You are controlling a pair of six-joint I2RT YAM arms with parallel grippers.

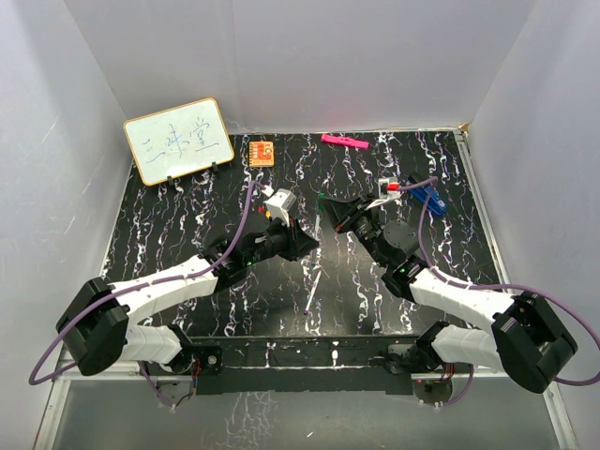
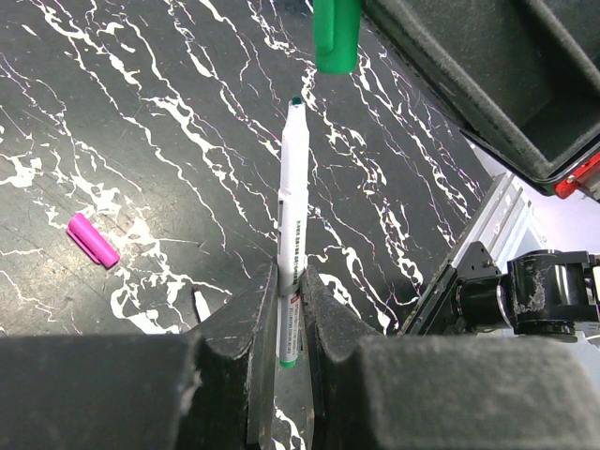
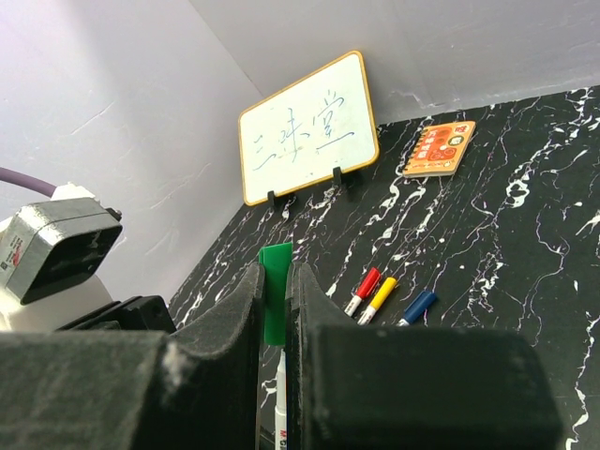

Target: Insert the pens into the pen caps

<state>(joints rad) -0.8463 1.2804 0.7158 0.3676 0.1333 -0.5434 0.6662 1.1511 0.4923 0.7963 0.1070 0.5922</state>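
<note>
**Overhead and wrist views, two arms meeting at table centre.** The left gripper [image 2: 289, 286] was clamped on the lower barrel of a white pen with a green tip [image 2: 293, 187], its fingers [image 2: 246, 319] pressed against either side of the barrel. The pen ran up the middle of the left wrist view. Its tip stood just below and left of the open end of the green cap [image 2: 336, 37] at the top edge, close to the cap but not inside it.

The right gripper [image 3: 275, 281] was closed on that green cap, which stood upright between its jaws at lower centre of the right wrist view.

A purple cap [image 2: 92, 240] lay loose on the black marbled table [image 1: 187, 216], at the left of the left wrist view. A second pen [image 1: 315, 289] lay free at lower centre of the overhead view.

Red [image 3: 364, 289], yellow [image 3: 381, 298] and blue [image 3: 419, 305] caps lay side by side. Whether pens sat in them could not be told.

A whiteboard [image 1: 178, 139], an orange card [image 1: 262, 152] and a pink bar [image 1: 344, 142] lay along the upper edge of the table.
</note>
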